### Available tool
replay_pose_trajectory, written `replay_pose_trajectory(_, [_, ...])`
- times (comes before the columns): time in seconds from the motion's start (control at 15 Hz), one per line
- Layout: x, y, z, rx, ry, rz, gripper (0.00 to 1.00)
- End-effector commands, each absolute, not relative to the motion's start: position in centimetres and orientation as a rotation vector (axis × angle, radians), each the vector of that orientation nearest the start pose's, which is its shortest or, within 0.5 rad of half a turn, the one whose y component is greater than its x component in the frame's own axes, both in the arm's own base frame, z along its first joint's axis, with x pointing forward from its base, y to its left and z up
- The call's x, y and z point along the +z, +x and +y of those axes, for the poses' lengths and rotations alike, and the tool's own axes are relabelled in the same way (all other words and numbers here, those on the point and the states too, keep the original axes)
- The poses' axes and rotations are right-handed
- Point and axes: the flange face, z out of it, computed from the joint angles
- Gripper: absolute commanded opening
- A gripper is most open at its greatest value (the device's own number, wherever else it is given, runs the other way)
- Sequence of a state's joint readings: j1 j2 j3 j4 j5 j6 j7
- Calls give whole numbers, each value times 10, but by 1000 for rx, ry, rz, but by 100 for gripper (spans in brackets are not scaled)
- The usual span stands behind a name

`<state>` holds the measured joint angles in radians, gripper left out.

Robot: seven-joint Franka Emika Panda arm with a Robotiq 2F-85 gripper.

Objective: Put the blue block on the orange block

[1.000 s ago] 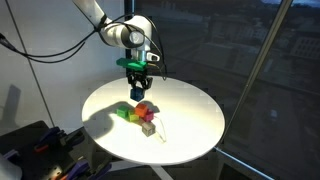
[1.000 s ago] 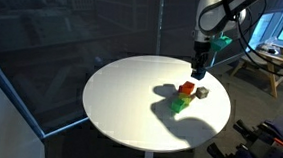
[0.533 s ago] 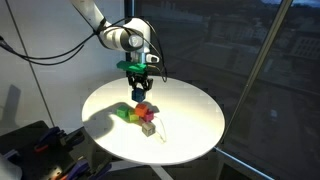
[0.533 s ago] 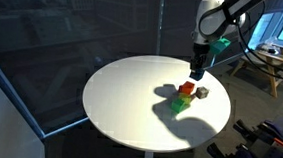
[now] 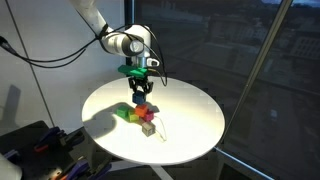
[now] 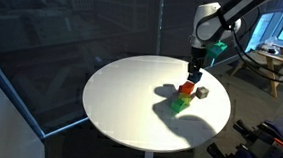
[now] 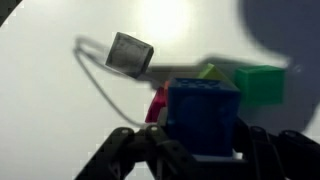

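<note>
My gripper is shut on the blue block, a dark blue cube that fills the lower middle of the wrist view. It hangs just above the cluster of cubes on the round white table. The orange block sits directly under the gripper; in the wrist view only a red sliver shows left of the blue block. In an exterior view the gripper is just above the orange block.
A green cube and a yellow cube lie beside the orange block. A pale grey cube lies apart, also seen in both exterior views. The table edge is near the cluster in an exterior view.
The gripper has come down and slightly over the cube cluster with the blue block held in it. The cubes on the table have not moved.
</note>
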<state>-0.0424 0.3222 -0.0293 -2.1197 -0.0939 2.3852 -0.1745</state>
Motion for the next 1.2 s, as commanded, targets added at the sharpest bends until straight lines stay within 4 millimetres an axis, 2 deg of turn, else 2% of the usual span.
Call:
replay_pose_trajectory(0.0, [258, 585, -43, 104, -3223, -265, 30])
replay_pose_trajectory(0.53, [265, 606, -43, 69, -3301, -244, 30])
replay_pose_trajectory(1.13, [258, 610, -40, 155, -3319, -275, 30])
